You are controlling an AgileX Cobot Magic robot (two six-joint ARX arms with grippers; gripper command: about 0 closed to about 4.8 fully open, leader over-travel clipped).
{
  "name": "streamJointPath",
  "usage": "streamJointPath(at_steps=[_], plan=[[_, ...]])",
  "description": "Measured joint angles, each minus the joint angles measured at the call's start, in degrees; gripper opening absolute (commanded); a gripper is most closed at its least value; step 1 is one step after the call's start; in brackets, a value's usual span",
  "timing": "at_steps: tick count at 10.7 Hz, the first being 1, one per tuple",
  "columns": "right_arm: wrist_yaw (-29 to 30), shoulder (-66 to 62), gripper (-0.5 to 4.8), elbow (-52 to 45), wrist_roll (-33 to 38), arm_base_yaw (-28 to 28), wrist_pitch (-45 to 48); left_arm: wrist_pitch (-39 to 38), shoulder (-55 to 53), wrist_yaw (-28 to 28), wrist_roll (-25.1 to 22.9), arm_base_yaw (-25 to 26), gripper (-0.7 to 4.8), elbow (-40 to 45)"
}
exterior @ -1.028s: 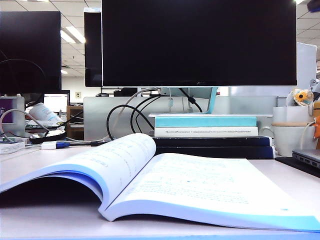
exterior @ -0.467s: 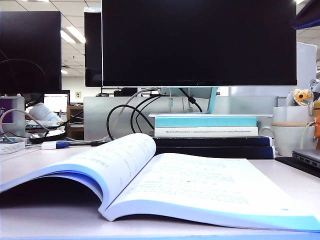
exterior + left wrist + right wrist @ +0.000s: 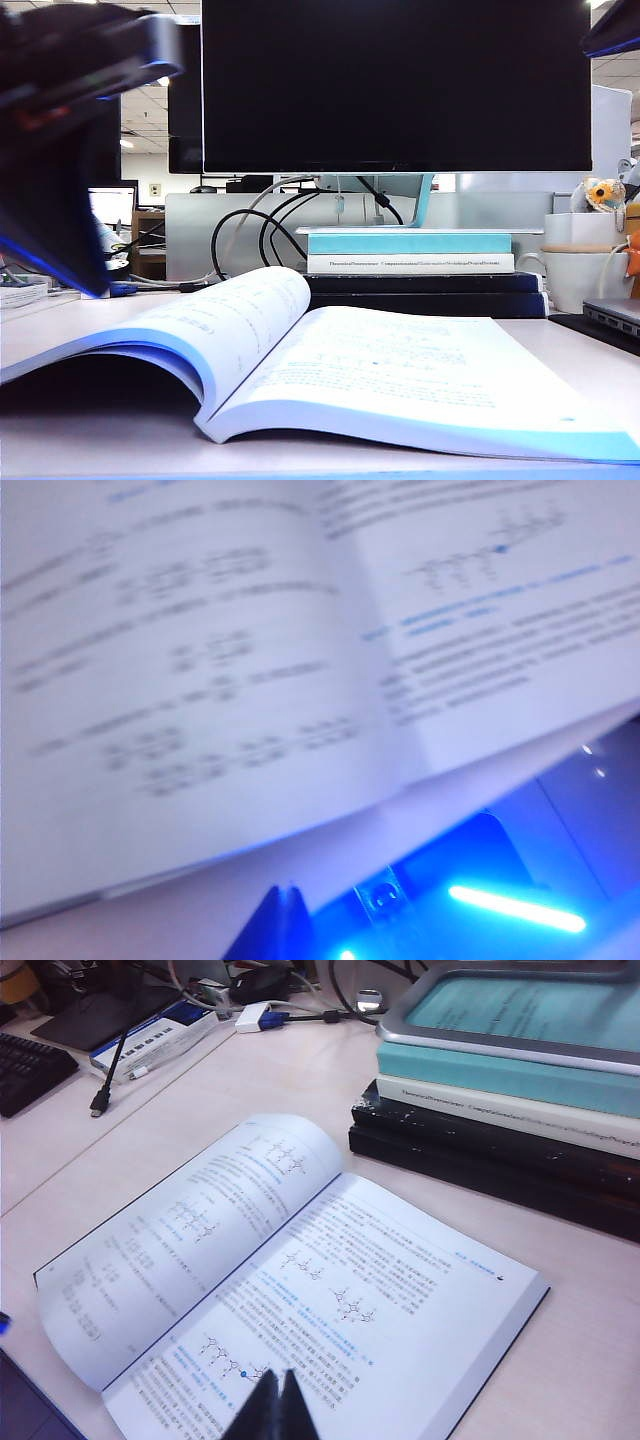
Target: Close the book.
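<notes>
Office clutter rings my pale table: a big dark monitor at twelve o'clock, and under it a teal-and-white book stacked on dark navy books. Dead centre lies the book, open, white printed pages up, its left half arching. My left tool hangs close over a page near the book's edge, fingers pressed together and empty. My right tool hovers above the pages, tips likewise together, holding nothing.
</notes>
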State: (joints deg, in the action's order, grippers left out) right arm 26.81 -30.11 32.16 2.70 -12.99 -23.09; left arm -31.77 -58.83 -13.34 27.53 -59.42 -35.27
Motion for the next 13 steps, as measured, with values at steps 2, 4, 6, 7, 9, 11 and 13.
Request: streamJointPath(at_steps=[2, 4, 6, 7, 9, 11, 13], plan=[[0.09, 0.00, -0.01, 0.00, 0.00, -0.04, -0.42, -0.26, -0.55, 4.81, -0.52, 0.57, -0.06, 0.76], [0.07, 0.00, -0.01, 0.00, 0.00, -0.04, -0.39, -0.07, -1.57, 5.29, -0.33, 1.86, -0.06, 1.73], [0.00, 0.00, -0.01, 0.00, 0.00, -0.04, -0.39, 1.16, -3.41, 5.25, -0.02, 1.97, -0.06, 3.69], [0.02, 0.00, -0.01, 0.00, 0.00, -0.04, -0.39, 2.56, -3.96, 5.20, -0.04, 1.95, -0.06, 4.17], [-0.02, 0.00, -0.01, 0.00, 0.00, -0.04, -0.37, 14.45, -5.20, -1.36, 0.20, 1.99, -0.06, 11.50], [-0.22, 0.00, -0.01, 0.00, 0.00, -0.04, -0.37, 17.62, -5.20, -5.29, 0.37, 1.99, -0.06, 14.25], [-0.22, 0.00, -0.01, 0.00, 0.00, -0.04, -0.37, 25.09, -5.22, -13.55, -1.25, 1.42, -0.06, 15.02]])
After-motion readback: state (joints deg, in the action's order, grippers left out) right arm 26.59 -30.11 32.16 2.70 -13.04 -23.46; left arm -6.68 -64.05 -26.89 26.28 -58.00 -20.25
